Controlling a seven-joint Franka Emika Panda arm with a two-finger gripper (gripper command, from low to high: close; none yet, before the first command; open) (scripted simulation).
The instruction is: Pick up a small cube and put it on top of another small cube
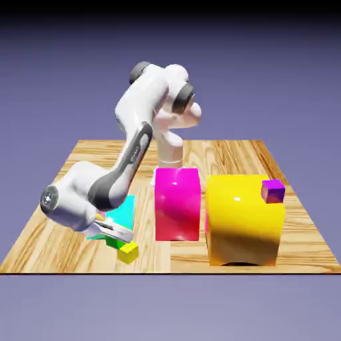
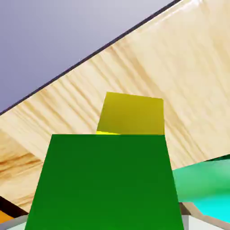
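Note:
In the hand view the small cube (image 2: pixel 105 184), bright green, fills the lower middle between my fingers and hides their tips. A tiny yellow cube (image 2: pixel 131 113) sits on the wood just beyond it, touching or nearly touching its far edge. In the exterior view my gripper (image 1: pixel 116 237) is low over the table near the front left, shut on the green cube, which the hand mostly hides there. The tiny yellow cube (image 1: pixel 129 252) lies right beside the fingers, toward the table's front edge.
A cyan block (image 1: pixel 123 210) stands just behind the hand and shows at the hand view's right (image 2: pixel 202 184). A big magenta block (image 1: pixel 178 203) and a big yellow block (image 1: pixel 243 220) stand to the exterior view's right, with a tiny purple cube (image 1: pixel 273 192) at the yellow block's upper right.

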